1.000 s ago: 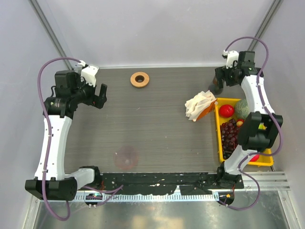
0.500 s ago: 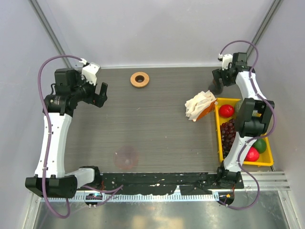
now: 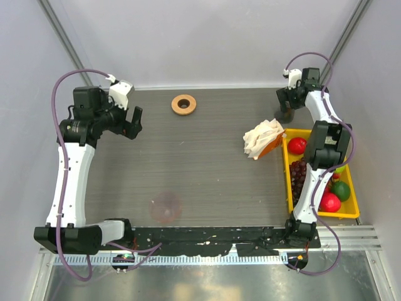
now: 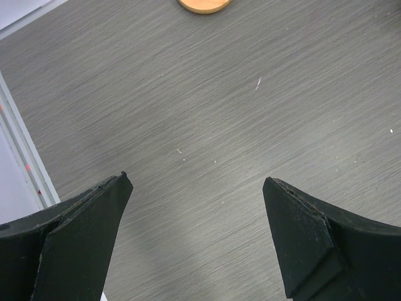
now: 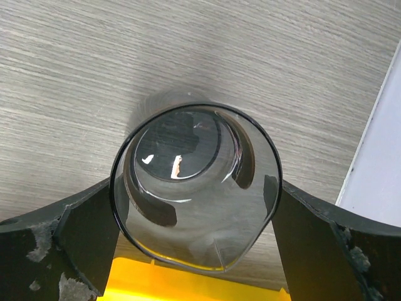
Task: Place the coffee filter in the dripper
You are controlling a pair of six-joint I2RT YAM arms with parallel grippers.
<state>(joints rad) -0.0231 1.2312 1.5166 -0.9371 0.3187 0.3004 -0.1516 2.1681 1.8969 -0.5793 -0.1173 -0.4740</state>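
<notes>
Nearest me in the overhead view, low and centre, is a faint reddish round patch on the table that I cannot identify. Along the right edge sits the yellow tray of fruit, and touching its upper left corner is the ruffled bunch of filters. I cannot pick out a single loose coffee filter anywhere, so I judge that the first job, freeing one sheet, is not yet done. At mid left my left gripper hangs over bare table, jaws wide apart and holding nothing. The dripper stands at upper centre near the back edge, well apart from both grippers and the bunch, with no paper in its wooden ring. In the upper right corner my right gripper has its jaws spread wide on either side of a clear glass vessel. I cannot tell whether the pads touch the glass. To do this well I would bring that arm to the bunch, pinch only the topmost leaf by its outer edge, lift slowly so the others do not follow, then carry it point down over the ring. Only the right wrist view shows the glass plainly. The left wrist view gives just a sliver of the ring at its top edge. Only the overhead view shows bunch and dripper together.
</notes>
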